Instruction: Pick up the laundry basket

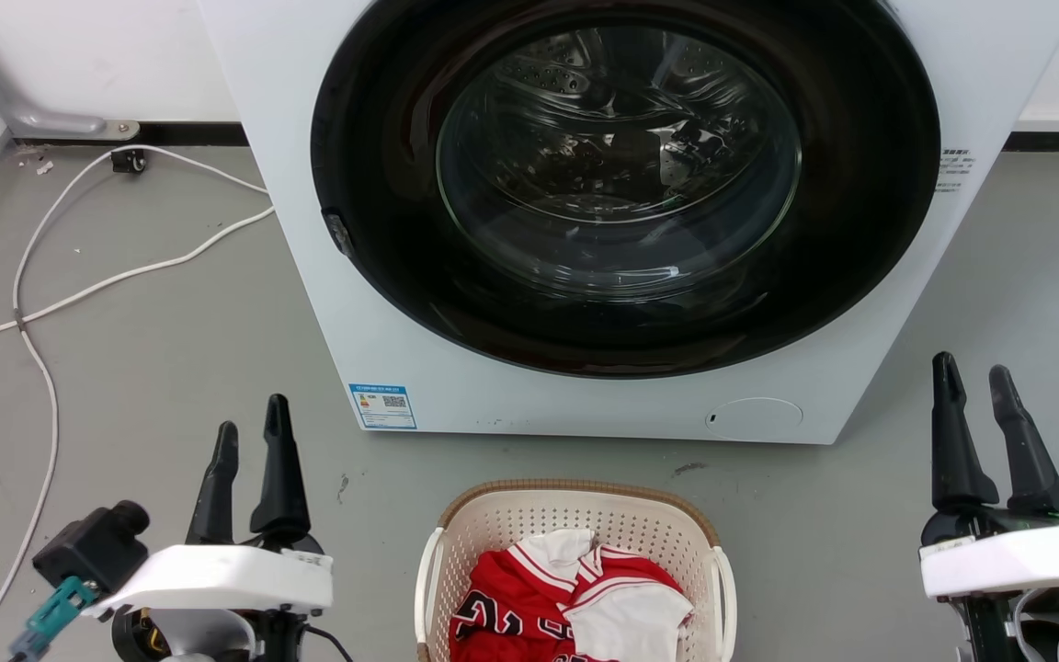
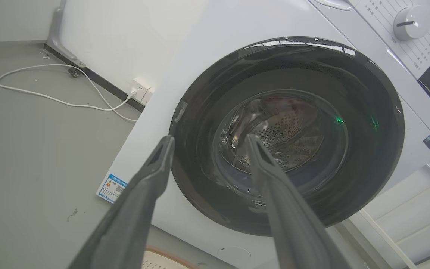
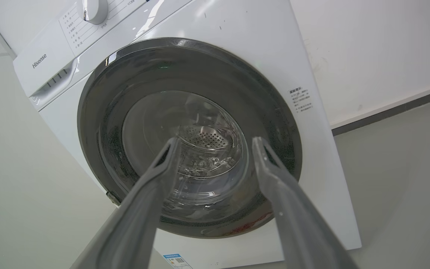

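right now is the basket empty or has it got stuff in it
Not empty: red and white clothes lie inside the basket, which stands upright in front of the washing machine.

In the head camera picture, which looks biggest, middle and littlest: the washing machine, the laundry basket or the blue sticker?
1. washing machine, by far the biggest.
2. laundry basket, partly cut off by the picture's bottom edge and nearer the camera.
3. blue sticker on the machine's front, the littlest.
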`<state>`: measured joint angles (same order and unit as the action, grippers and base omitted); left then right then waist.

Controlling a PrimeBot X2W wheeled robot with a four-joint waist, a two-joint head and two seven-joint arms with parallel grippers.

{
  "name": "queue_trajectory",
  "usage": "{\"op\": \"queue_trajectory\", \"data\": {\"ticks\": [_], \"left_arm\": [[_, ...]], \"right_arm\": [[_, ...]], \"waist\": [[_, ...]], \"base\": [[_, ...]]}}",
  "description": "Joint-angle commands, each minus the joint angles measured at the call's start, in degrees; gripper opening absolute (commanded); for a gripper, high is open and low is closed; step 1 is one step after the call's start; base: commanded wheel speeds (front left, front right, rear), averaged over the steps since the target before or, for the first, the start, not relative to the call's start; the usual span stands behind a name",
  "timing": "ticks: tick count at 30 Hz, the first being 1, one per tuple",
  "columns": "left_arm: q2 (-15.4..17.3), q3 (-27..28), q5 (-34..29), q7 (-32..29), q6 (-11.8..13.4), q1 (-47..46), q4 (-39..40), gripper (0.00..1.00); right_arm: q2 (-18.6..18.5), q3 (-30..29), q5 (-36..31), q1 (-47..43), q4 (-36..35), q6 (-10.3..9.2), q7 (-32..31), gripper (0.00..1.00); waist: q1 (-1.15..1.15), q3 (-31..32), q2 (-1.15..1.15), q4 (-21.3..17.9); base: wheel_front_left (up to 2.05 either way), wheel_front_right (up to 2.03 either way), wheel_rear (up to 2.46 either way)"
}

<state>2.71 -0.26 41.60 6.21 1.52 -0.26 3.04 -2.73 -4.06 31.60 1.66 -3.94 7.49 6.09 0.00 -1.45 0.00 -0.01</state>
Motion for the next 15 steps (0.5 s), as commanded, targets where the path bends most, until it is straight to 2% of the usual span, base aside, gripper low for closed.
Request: {"op": "queue_trajectory", "data": {"ticks": [1, 4, 7, 15], "left_arm": [[0.2, -1.0, -3.9, 0.7, 0.0, -0.1, 1.4, 1.0], [0.8, -2.9, -8.7, 1.2, 0.4, 0.2, 1.3, 1.0], [2.1, -5.4, -12.4, 1.7, 1.8, 0.3, 1.5, 1.0], [5.1, -11.2, -17.4, 2.7, 6.1, 0.2, 2.0, 1.0]], "right_arm": [[-0.2, -0.2, -3.1, -0.3, -1.1, 0.0, 0.7, 1.0], [-0.2, 0.1, -5.5, -0.5, -1.4, 0.0, 1.2, 1.0], [-0.2, 0.5, -8.0, -1.1, -1.6, 0.0, 1.7, 1.0], [-0.2, 0.2, -12.1, -2.4, -1.3, 0.0, 2.7, 1.0]], "waist": [[0.0, -0.1, 0.0, -0.1], [0.0, -0.1, 0.0, -0.2], [0.0, -0.1, 0.0, -0.3], [0.0, 0.1, 0.0, -0.4]], "base": [[0.0, 0.0, 0.0], [0.0, 0.0, 0.0], [0.0, 0.0, 0.0], [0.0, 0.0, 0.0]]}}
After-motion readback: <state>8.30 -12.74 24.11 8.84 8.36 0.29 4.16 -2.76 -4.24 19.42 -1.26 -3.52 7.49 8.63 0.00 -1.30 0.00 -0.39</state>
